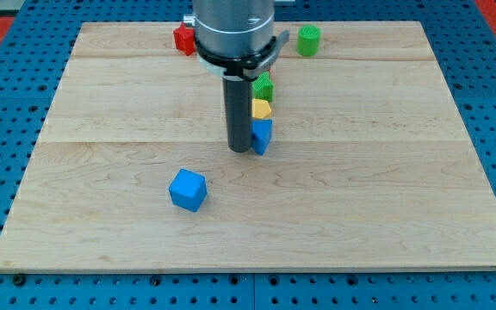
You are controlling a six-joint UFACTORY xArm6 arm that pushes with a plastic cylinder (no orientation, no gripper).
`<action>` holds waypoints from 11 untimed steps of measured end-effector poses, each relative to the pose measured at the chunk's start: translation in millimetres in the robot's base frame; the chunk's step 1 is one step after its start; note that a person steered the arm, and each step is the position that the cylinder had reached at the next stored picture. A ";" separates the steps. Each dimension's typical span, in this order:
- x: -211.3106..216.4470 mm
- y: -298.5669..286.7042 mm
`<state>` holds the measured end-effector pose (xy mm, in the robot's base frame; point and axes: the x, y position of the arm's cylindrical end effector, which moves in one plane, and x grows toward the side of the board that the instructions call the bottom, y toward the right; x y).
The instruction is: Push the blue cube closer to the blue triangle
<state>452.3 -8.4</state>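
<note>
The blue cube (188, 189) is sitting on the wooden board (386, 198), below the board's middle and toward the view's left, with bare wood all round it. The blue triangle (263, 135) is lying up and to the view's right of the cube, well apart from it, and is partly hiding behind the rod. My tip (240, 150) is resting on the board just beside the triangle's left edge, seemingly touching it, and well apart from the cube. There are no jaws here, only a plain dark rod, so it is gripping nothing.

A yellow block (262, 108) is sitting just above the triangle, and a green block (264, 86) is standing just above that; their shapes are partly hidden. A green cylinder (308, 40) is standing near the board's top edge, right of the arm. A red block (183, 39) is peeking out at the arm's left, near the same edge.
</note>
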 end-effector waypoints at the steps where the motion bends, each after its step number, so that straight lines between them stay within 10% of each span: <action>1: 21.7 -59.3; 2: 32.2 -132.0; 7: 122.6 -14.7; 11: 64.3 21.3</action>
<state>516.6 12.9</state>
